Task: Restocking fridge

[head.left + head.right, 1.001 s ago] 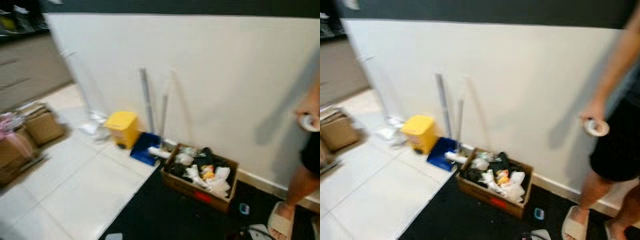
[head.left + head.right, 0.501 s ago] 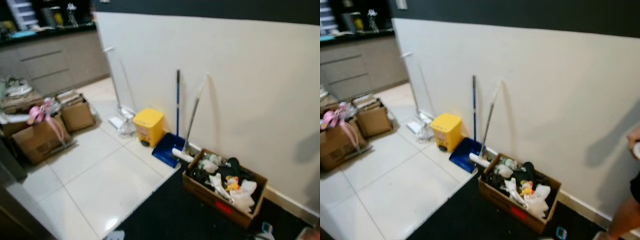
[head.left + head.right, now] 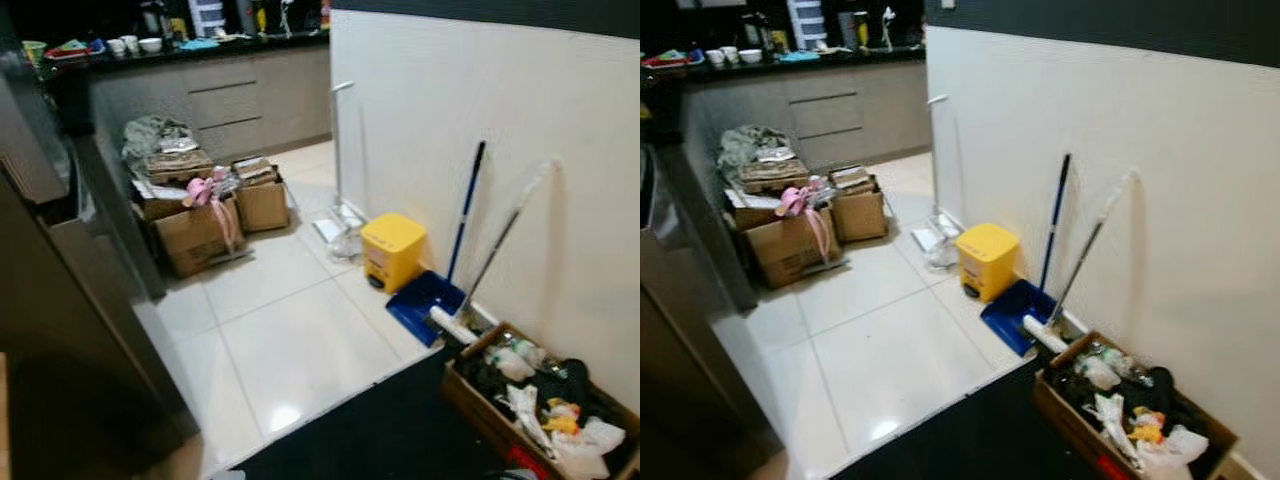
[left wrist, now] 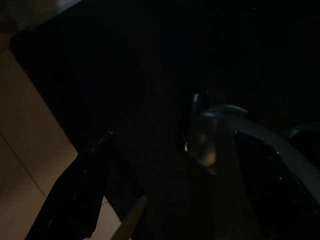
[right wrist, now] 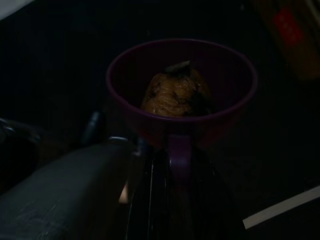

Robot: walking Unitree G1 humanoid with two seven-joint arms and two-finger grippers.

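**Purple cup with food carried low over a dark mat, kitchen floor ahead**

In the dim right wrist view, the right gripper (image 5: pixel 175 165) holds a purple cup (image 5: pixel 182 95) by its handle, the black fingers closed around it. Inside the cup sits a brownish lump of food (image 5: pixel 175 92). Below it lies a dark mat (image 3: pixel 960 440).

The left gripper (image 4: pixel 165 190) hangs over the same dark mat in deep shade; its two black fingers (image 4: pixel 75 195) stand wide apart with nothing between them.

Ahead, pale floor tiles (image 3: pixel 290 340) run toward a far tabletop (image 3: pixel 200 50) crowded with bowls and bottles. On the near left stands a tall dark appliance front (image 3: pixel 60 340). Cardboard boxes (image 3: pixel 200 225) piled with clutter sit on the tiles at the far left. Along the white wall (image 3: pixel 480 110) on the right stand a yellow bin (image 3: pixel 393 250), a blue dustpan (image 3: pixel 428 305) with its broom leaning beside it, and, nearest, an open cardboard box (image 3: pixel 540 400) full of rubbish at the mat's edge.
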